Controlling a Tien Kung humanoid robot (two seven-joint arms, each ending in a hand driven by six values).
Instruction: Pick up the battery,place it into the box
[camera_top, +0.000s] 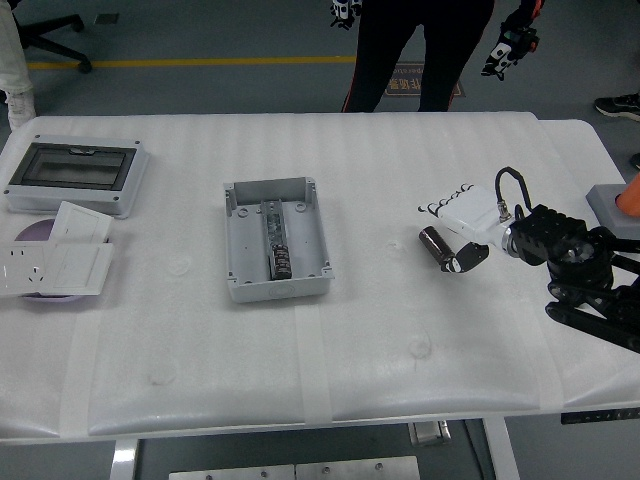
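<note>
One hand of mine is over the tabletop, with the battery right at its fingertips.

I see my right hand (462, 228) coming in from the right on a black jointed arm, its white shell smooth and boxy, the dark-tipped fingers (443, 206) lying flat and loosely extended; whether the thumb actually pinches anything I cannot tell. The battery (436, 247), a small dark cylinder with a glossy skin, lies on the white padded tabletop (400, 330) just under the hand, its long axis running diagonally from upper left toward lower right. The box (276, 239), a grey plastic rectangular tray with a dark rail down its middle, sits open well apart to the left. Farther left rest a lidded grey enclosure (75, 175) and white socket plates (55, 255).
</note>
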